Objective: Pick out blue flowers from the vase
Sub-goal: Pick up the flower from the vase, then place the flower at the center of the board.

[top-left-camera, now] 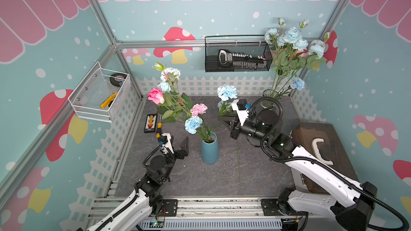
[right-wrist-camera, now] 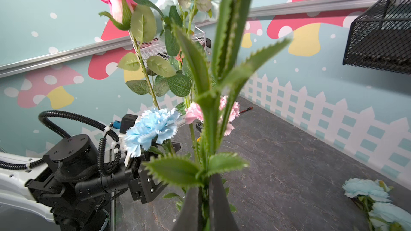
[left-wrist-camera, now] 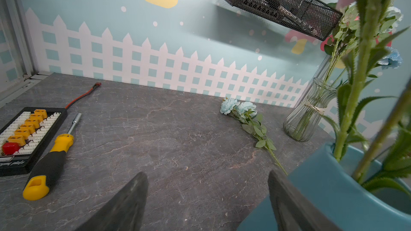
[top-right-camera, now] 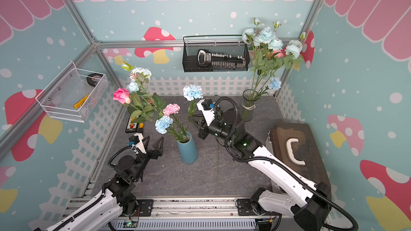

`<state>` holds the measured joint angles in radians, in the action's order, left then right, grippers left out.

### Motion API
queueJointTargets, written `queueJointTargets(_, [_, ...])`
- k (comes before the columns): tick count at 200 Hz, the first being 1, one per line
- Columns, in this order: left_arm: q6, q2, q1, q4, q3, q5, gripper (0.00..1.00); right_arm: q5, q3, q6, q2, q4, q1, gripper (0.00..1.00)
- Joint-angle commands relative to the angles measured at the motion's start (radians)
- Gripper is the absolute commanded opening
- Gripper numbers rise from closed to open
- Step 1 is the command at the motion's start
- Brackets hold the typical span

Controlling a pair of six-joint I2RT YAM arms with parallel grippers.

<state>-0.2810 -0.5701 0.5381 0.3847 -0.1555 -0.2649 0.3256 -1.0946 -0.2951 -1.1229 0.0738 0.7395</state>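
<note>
Right claw (right-wrist-camera: pixel 205 184) pinches the serrated green stem of a pale sky-blue ruffled carnation (top-left-camera: pixel 226 92), held upright at the centre of the frame in both top views, apart from the teal ceramic vase (top-left-camera: pixel 209 150). Left claw (top-left-camera: pixel 178 144), spread wide, hovers just left of that vase, where a second blue carnation (top-left-camera: pixel 193 124) stands beside a pink frilly carnation (top-left-camera: pixel 198 109) on the grey stone-look bench (top-left-camera: pixel 222 174).

Robot lab booth, mushroom-print walls (top-left-camera: pixel 178 41)
</note>
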Motion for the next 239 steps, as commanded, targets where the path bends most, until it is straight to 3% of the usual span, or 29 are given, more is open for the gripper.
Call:
queueJointTargets(1, [-0.006, 0.001, -0.005, -0.005, 0.007, 0.011, 0.85, -0.016, -0.069, 0.031, 0.037, -0.148, -0.011, 0.03])
queueJointTargets(77, [-0.006, -0.003, -0.005, -0.003, 0.005, 0.013, 0.85, 0.014, -0.229, 0.03, 0.122, -0.449, -0.105, 0.03])
queueJointTargets(146, [-0.005, -0.01, -0.005, -0.002, 0.003, 0.012, 0.85, 0.161, -0.219, -0.039, 0.17, -0.504, -0.264, 0.03])
queueJointTargets(189, [-0.005, -0.01, -0.005, -0.002, 0.004, 0.012, 0.85, 0.157, -0.174, -0.042, 0.133, -0.56, -0.302, 0.03])
queueJointTargets(239, [-0.006, -0.012, -0.005, -0.002, 0.002, 0.011, 0.85, 0.265, -0.082, -0.048, 0.007, -0.572, -0.359, 0.03])
